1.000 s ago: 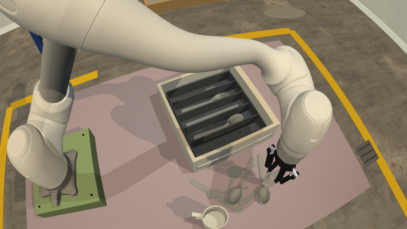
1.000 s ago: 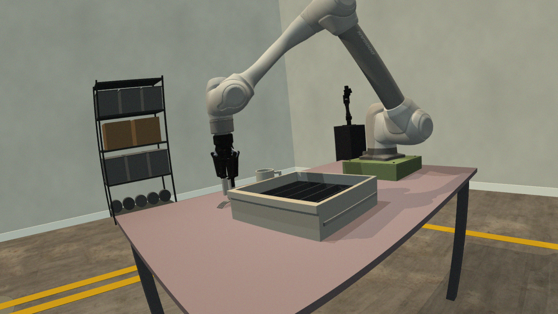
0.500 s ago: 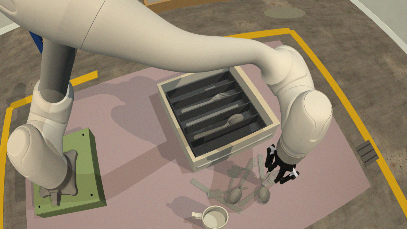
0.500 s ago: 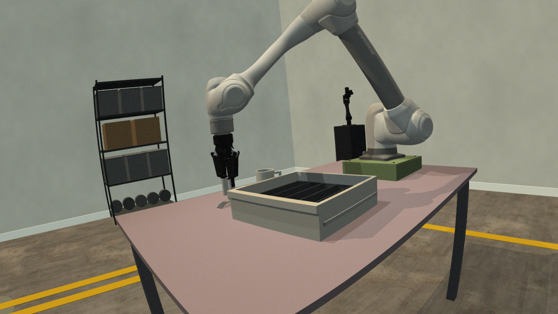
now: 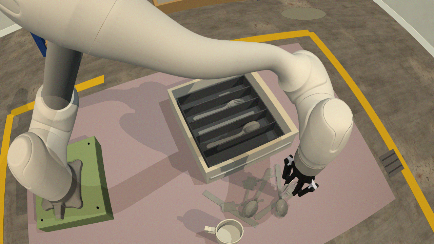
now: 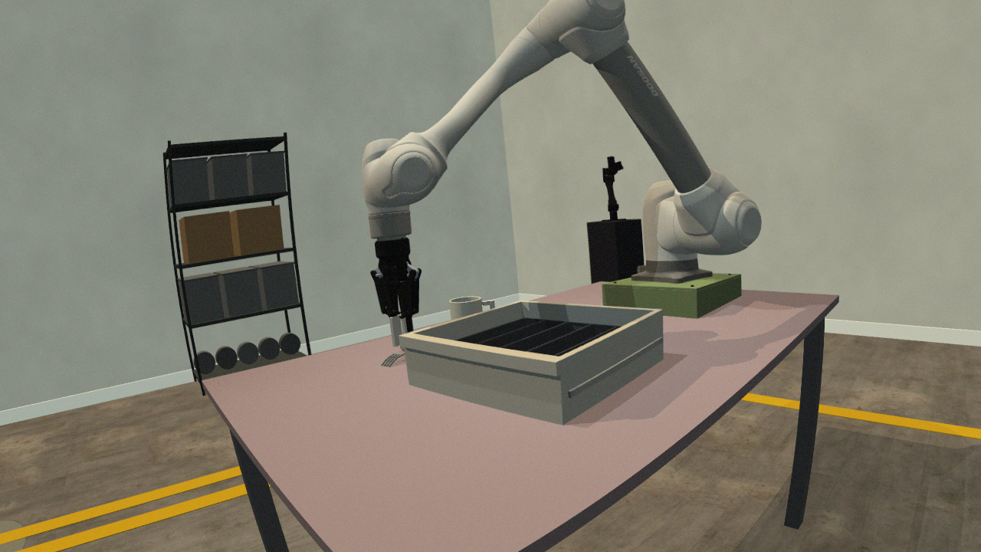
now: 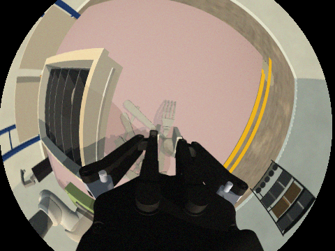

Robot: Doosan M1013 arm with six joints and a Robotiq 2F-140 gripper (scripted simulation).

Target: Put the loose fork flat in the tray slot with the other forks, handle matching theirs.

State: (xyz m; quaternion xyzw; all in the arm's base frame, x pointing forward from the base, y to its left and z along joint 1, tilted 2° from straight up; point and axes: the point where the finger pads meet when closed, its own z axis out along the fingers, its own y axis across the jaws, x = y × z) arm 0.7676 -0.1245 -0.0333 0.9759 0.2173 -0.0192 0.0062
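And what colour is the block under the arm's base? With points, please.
Green (image 5: 104, 209) (image 6: 716, 296); the top view shows it best.
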